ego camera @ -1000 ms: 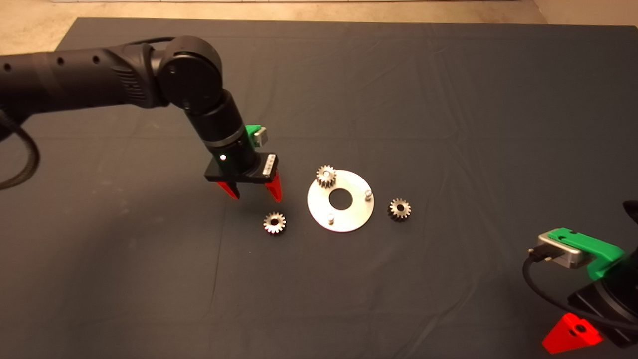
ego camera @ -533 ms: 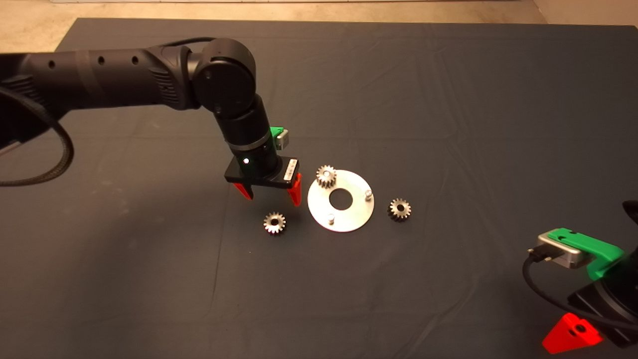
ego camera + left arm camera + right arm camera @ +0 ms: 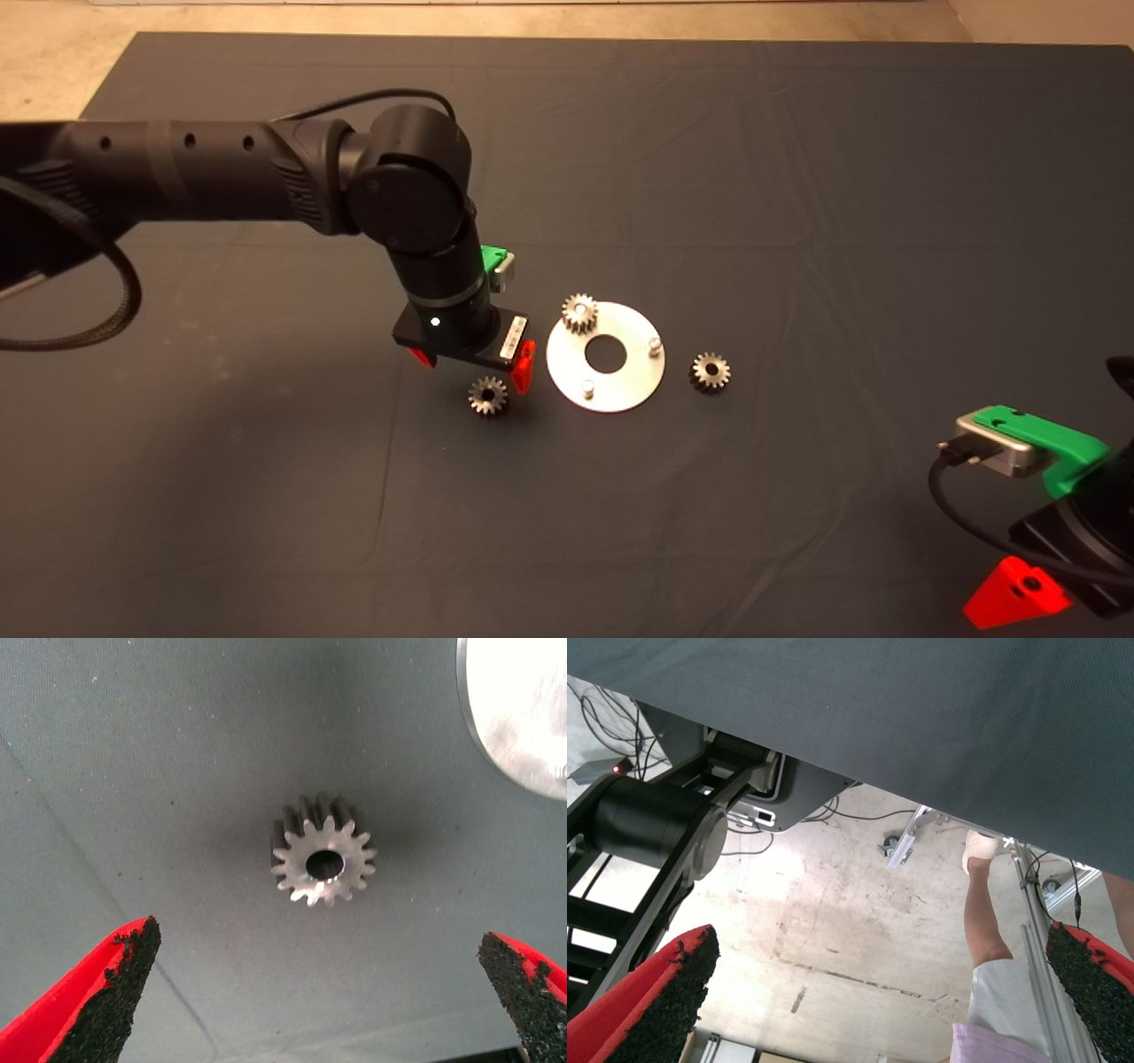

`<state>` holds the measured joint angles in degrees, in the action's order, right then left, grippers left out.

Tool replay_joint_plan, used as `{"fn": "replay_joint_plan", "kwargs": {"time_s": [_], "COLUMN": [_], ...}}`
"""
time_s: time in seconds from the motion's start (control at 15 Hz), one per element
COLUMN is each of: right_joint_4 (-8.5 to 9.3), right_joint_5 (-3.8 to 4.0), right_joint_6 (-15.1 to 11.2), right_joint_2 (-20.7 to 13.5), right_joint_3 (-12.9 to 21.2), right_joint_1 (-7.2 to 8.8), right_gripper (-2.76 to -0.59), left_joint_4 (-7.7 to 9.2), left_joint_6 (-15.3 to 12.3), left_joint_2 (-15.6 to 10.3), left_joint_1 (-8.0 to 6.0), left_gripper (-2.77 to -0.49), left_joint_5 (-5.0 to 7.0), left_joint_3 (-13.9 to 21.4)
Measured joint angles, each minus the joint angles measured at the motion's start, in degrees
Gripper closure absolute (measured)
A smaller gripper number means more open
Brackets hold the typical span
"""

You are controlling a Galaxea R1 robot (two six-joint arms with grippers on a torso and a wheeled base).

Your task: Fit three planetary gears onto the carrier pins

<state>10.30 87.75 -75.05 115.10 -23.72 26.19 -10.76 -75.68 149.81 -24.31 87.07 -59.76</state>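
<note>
A shiny round disc [image 3: 620, 390] lies mid-mat with the carrier pins on it. One planetary gear [image 3: 579, 313] sits on the far-left pin, while two pins [image 3: 655, 344] [image 3: 586, 387] stand bare. A second gear [image 3: 710, 372] lies on the mat right of the disc. The third gear [image 3: 487, 395] lies left of the disc, just below my left gripper [image 3: 474, 365]. In the left wrist view this gear [image 3: 322, 863] lies flat between and ahead of the open fingers [image 3: 106, 992], untouched, with the left gripper [image 3: 319, 992] above it and the disc's edge [image 3: 523, 709] beside it.
My right gripper [image 3: 1019, 594] is parked at the mat's lower right edge, open [image 3: 877, 992]. Its wrist view looks past the mat edge at the floor, cables, the robot's base [image 3: 656, 828] and a person's leg [image 3: 988, 930].
My left arm has moved right and down, bringing the open gripper from beside the disc's left to just over the loose gear. The gears and the disc have not moved.
</note>
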Motion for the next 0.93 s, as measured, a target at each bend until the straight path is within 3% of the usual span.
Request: {"fn": "replay_joint_plan", "kwargs": {"time_s": [0.27,0.33,0.53,0.6,0.93], "right_joint_4": [0.00,0.00,0.00,0.00,0.00], "right_joint_5": [0.03,0.01,0.01,0.05,0.01], "right_joint_6": [0.00,0.00,0.00,0.00,0.00], "right_joint_2": [0.00,0.00,0.00,-0.02,-0.02], "right_joint_3": [0.00,0.00,0.00,0.00,0.00], "right_joint_1": [0.00,0.00,0.00,0.00,0.00], "right_gripper": [-2.75,-2.75,-2.75,-2.75,-2.75], "left_joint_4": [-0.17,-0.21,-0.21,-0.21,-0.42], "left_joint_6": [-0.11,-0.11,-0.10,-0.06,0.66], "left_joint_2": [0.02,0.02,0.11,0.24,0.20], "left_joint_1": [0.66,0.66,1.01,1.35,1.93], "left_gripper": [-2.75,-2.75,-2.75,-2.75,-2.75], "left_joint_5": [-0.10,-0.59,-3.60,-3.97,-4.10], "left_joint_3": [0.41,0.39,0.22,-0.22,-2.74]}}
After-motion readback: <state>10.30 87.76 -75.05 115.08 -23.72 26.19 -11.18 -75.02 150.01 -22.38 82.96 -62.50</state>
